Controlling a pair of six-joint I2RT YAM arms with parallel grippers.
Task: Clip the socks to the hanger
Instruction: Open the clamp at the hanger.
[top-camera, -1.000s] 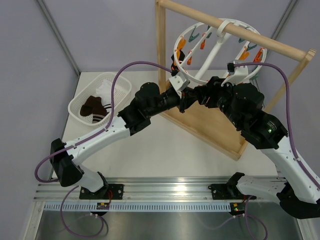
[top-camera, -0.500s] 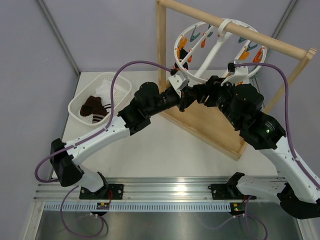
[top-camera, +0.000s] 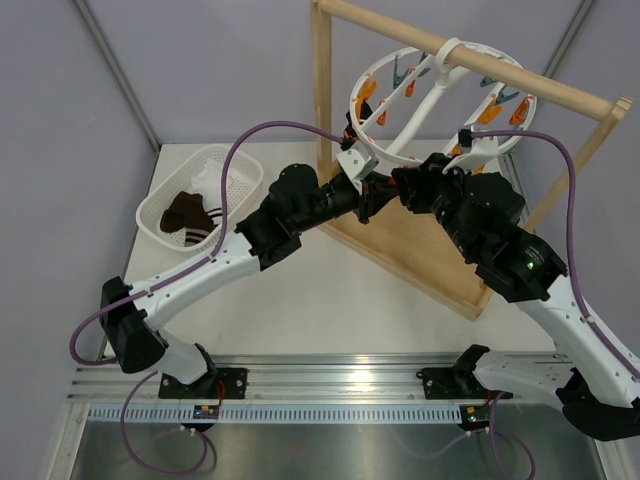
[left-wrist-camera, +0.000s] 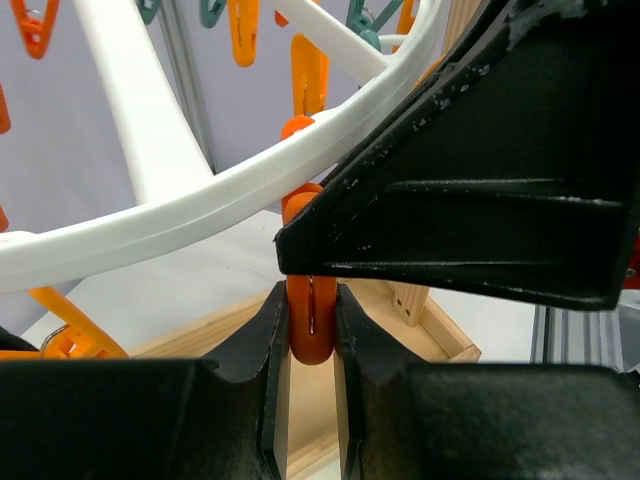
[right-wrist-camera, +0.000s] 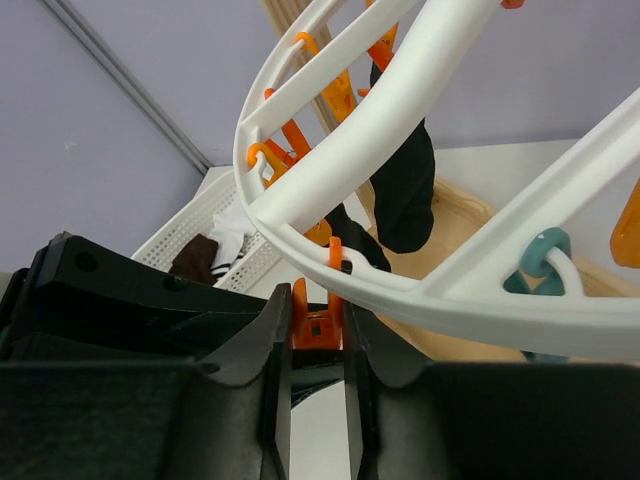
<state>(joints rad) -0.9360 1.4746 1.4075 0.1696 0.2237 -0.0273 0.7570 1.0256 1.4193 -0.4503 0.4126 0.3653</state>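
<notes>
Left gripper (left-wrist-camera: 312, 305): pressed together on an orange clip (left-wrist-camera: 311, 340) just under the hanger's rim; the right arm's black housing (left-wrist-camera: 480, 180) covers the clip's upper part.
Right gripper (right-wrist-camera: 316, 312): fingers close against both sides of an orange clip; cannot tell whether it is the same one.
Hanger (top-camera: 428, 100): hooked on the top bar of the wooden stand (top-camera: 320, 90), tilted.
Hung: two black socks dangle from the ring, their tops hidden behind the rim.
Basket (top-camera: 150, 215): holds a dark brown sock (top-camera: 187, 210) and a white sock (top-camera: 205, 175), small and partly covered.
Top view: both sets of fingertips hidden where the wrists meet.
</notes>
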